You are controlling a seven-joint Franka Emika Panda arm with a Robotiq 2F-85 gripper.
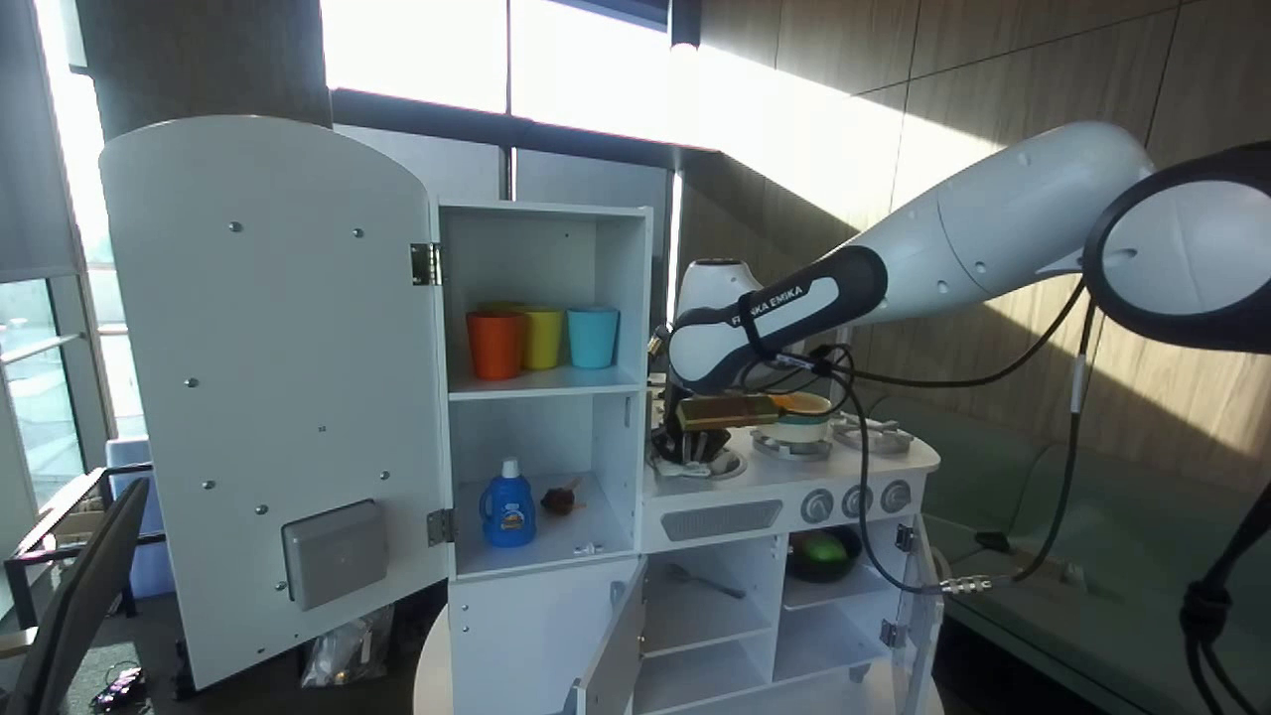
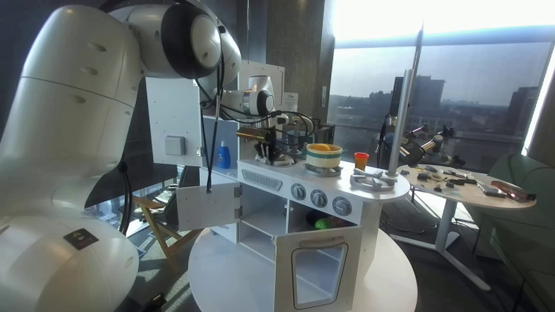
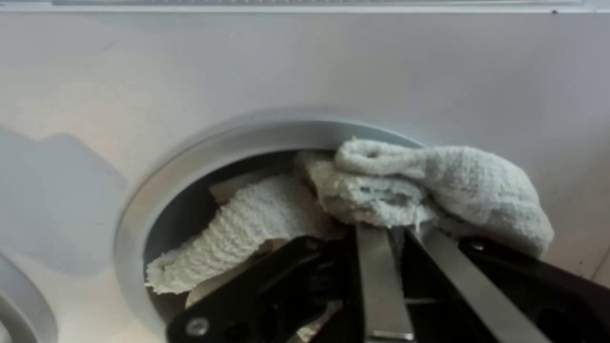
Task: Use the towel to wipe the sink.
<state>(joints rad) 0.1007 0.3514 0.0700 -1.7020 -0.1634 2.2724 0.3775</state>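
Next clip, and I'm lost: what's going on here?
A robot arm is working at a toy kitchen. Its gripper appears closed on a pale, bunched towel that lies partly in the round sink and partly outside it. It looks like a wiping job, though one moment can't show any strokes. A pot stands on the burner beside the sink.

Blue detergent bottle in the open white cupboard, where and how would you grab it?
The blue detergent bottle stands upright, so probably pinch its narrow white cap, coming in level through the open front of the compartment; the shelf overhead blocks a straight-down approach.
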